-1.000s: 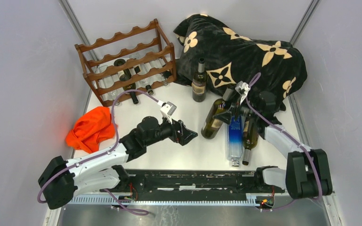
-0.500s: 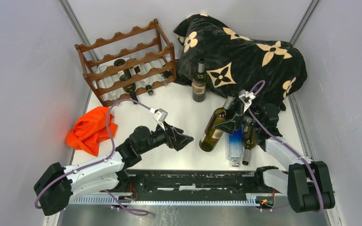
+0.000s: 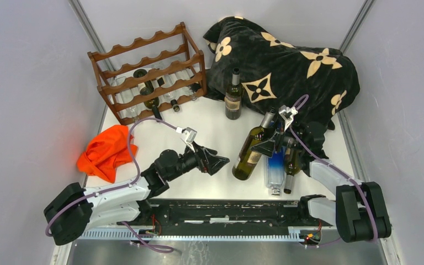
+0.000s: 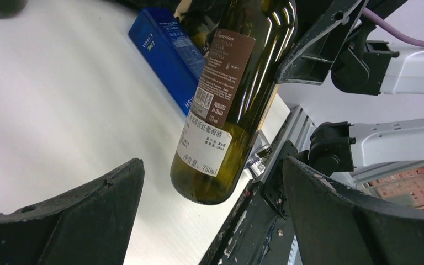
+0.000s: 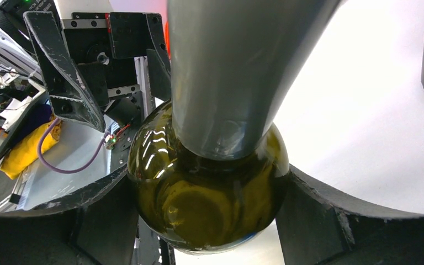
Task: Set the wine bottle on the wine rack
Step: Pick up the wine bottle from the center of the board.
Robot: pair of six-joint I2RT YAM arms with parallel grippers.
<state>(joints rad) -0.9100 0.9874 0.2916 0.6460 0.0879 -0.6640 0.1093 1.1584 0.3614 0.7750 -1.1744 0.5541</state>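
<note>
Compared with a second earlier, the wine bottle [image 3: 249, 150] is tipped further over and carried toward 6 o'clock, so that its base is now brought just in front of the left gripper [image 3: 216, 162]. It is pinched at the shoulder between the fingers of the right gripper [image 3: 269, 143]. It appears to be held clear of the surface [image 3: 210, 124], with the neck toward 1 o'clock. The left gripper is spread as wide as it goes and is turned toward 3 o'clock, onto the bottle's base. Nothing is held in it, and a small gap to the glass is left. The left arm is shifted only slightly over the same second.

A hand-over is judged to be in preparation. That suits the task, since the wine rack [image 3: 153, 55] is placed at 11 o'clock, on the left arm's side and well apart from the bottle.

By count:
- One rack is present.
- One bottle is held in the air.
- One upright bottle [image 3: 233, 98] is stood at 12 o'clock.
- Two bottles are laid flat at 4 o'clock under the right arm: a blue-labelled clear bottle [image 3: 275, 168] and a dark-green bottle [image 3: 292, 165].
- The racked bottles [image 3: 146, 88] cannot be counted surely; one dark and some clear ones are made out.
- One orange cloth [image 3: 107, 152] is seen at 9 o'clock.
- One black flowered blanket [image 3: 287, 66] is seen at 1 o'clock.
</note>
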